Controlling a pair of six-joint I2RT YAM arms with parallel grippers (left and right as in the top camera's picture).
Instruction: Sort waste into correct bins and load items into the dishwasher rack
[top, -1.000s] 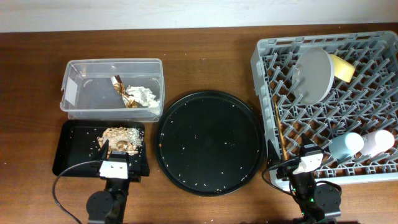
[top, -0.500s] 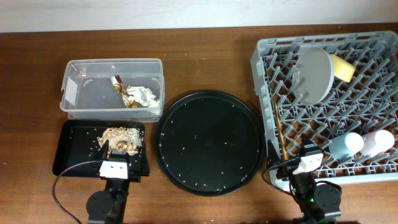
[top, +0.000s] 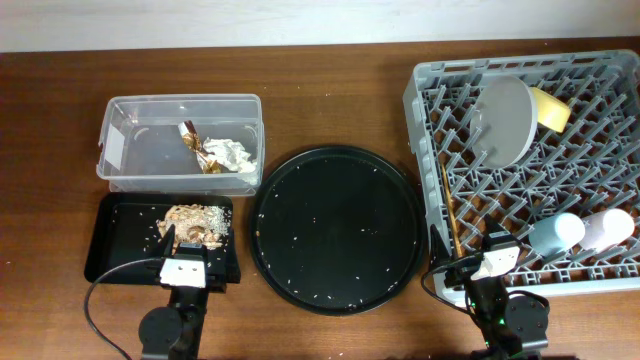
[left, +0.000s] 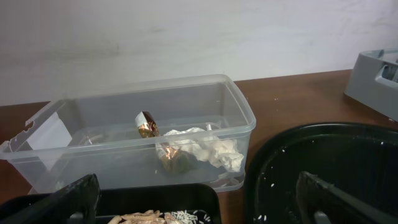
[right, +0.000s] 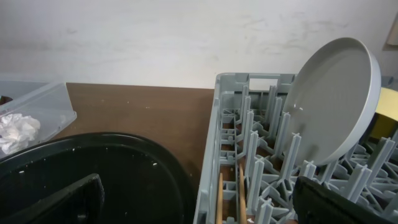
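On the left of the table, a clear box (top: 130, 165) is sitting with a white label (top: 113, 148) on its left end wall; whether it carries any writing is too small to tell. A gold-brown wrapper (top: 192, 135) and a crumpled white tissue (top: 230, 153) are lying inside it, towards its right end. Just in front of the box, a shallow black tray (top: 110, 240) is holding brownish food scraps (top: 195, 222) in its right half. The left gripper (left: 196, 186) is hovering at the tray's near edge, its fingers spread wide and gripping nothing. A large round black tray (top: 335, 230), dotted with pale specks, is sitting in the middle of the table. Further right, the grey dishwasher rack (top: 425, 90) is holding wooden chopsticks (top: 452, 215) lying along its left side, a pale plate (top: 505, 120) standing on edge among the pegs, and a yellow sponge (top: 550, 108) just behind it. A light blue cup (top: 557, 233) and a pink cup (top: 610, 228) are resting side by side near the front right corner. The right gripper (right: 199, 182) is hanging at the rack's front left corner, fingers spread apart and empty.
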